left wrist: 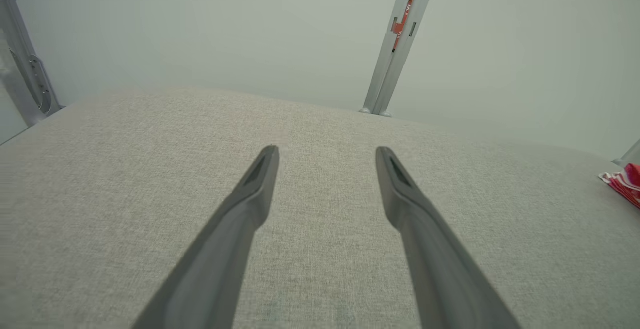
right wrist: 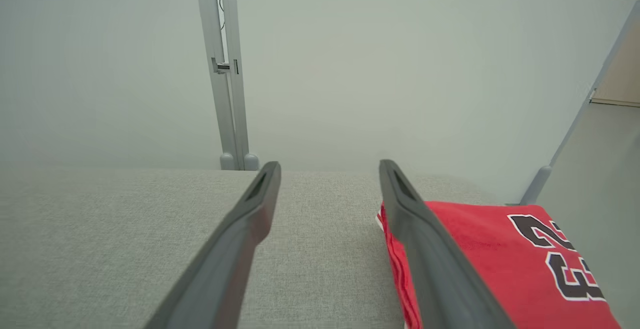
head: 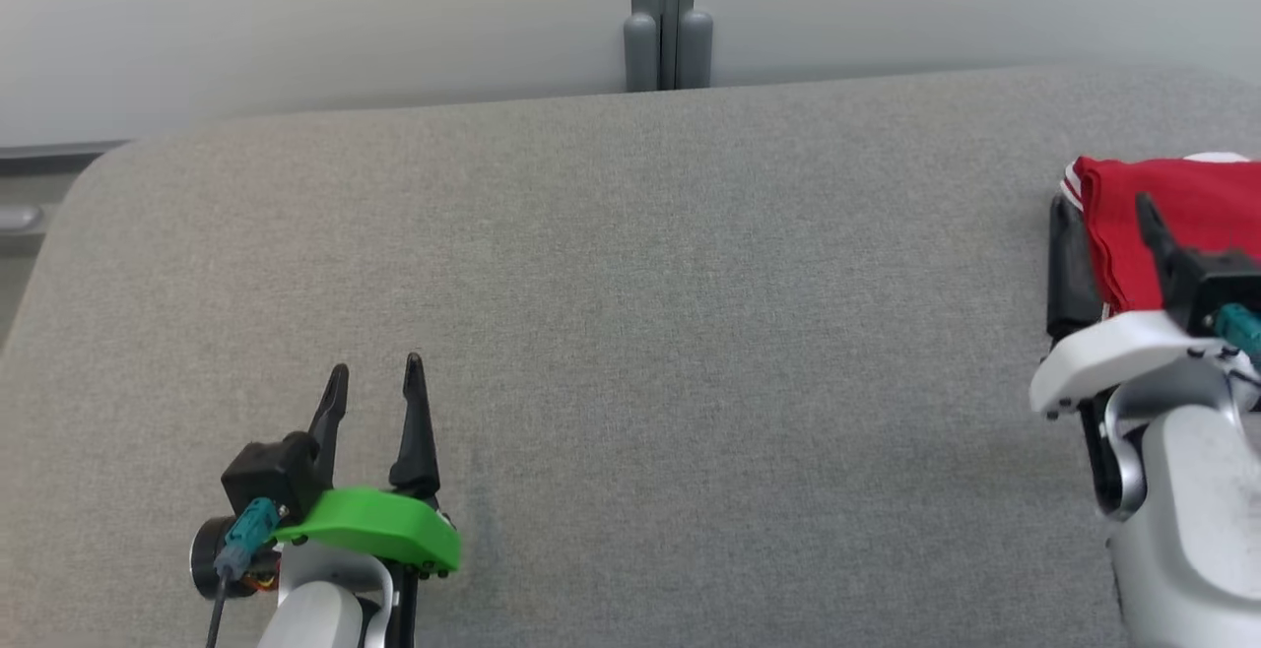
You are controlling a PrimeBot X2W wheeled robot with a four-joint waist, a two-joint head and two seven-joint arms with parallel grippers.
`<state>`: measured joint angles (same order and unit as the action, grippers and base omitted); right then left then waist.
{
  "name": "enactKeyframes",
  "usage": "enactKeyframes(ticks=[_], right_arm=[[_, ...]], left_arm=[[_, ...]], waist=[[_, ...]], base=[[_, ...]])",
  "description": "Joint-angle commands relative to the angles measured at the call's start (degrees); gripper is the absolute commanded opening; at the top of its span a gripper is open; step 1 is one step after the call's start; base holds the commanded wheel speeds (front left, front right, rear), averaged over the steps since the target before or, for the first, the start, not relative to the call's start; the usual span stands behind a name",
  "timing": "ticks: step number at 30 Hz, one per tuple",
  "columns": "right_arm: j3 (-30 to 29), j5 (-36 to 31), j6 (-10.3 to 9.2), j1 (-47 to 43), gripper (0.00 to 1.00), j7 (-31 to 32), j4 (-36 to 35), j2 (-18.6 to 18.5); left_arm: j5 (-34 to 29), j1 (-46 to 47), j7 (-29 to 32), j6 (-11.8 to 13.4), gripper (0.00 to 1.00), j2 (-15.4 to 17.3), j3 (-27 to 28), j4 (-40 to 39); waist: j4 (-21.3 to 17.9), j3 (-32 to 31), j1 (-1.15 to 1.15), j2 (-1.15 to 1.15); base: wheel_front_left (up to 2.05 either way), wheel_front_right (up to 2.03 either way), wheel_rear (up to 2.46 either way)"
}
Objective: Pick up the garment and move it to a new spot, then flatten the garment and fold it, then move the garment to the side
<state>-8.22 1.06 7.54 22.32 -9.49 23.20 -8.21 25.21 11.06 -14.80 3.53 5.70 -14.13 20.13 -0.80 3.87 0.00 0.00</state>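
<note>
Folded red garment [head: 1192,205], black numerals uppermost, lies at the far right of the grey padded surface [head: 640,284]. The right gripper [head: 1100,200] is spread wide over its left edge, gripping nothing. The left gripper [head: 376,364], equally spread and empty, hovers well apart.

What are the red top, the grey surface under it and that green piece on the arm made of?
Red top: likely a matte sports knit; it folds in soft layers, with printed black numerals. Grey surface: woven cloth, weave visible, perhaps padded given rounded corners. Green piece: probably hard plastic, smooth with a slight sheen.
</note>
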Motion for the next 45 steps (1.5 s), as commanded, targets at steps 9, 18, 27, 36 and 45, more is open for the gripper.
enactKeyframes(ticks=[9,18,27,36,45], right_arm=[[3.06,1.19,-0.12,-13.07,1.00,-3.38,-5.54,5.05],[8.91,8.29,-0.12,-19.70,1.00,-4.72,-7.57,5.20],[10.89,9.87,-0.12,-21.24,1.00,-5.30,-8.16,5.24],[11.61,9.16,-0.12,-20.77,1.00,-5.49,-7.68,5.24],[10.93,13.69,0.00,-20.89,0.00,-4.02,-6.58,5.54]], left_arm=[[-2.66,-7.22,-0.37,-0.30,1.00,-1.63,2.82,-1.99],[-4.03,-10.49,-0.38,-1.24,1.00,-2.37,2.26,-2.52],[-4.62,-10.27,-0.38,-2.23,1.00,-2.62,2.14,-2.43],[-4.84,-9.98,-0.39,-1.98,1.00,-2.72,2.32,-2.16],[-0.64,-9.74,1.02,-2.51,0.00,-2.77,3.18,-1.14]], waist=[[2.36,-5.79,0.00,0.00],[3.24,-6.25,0.00,0.00],[3.41,-6.19,0.00,0.00],[3.15,-6.15,0.00,0.00],[3.09,-6.03,0.00,0.00]], base=[[0.00,0.00,0.00],[0.00,0.00,0.00],[0.00,0.00,0.00],[0.00,0.00,0.00],[0.00,0.00,0.00]])
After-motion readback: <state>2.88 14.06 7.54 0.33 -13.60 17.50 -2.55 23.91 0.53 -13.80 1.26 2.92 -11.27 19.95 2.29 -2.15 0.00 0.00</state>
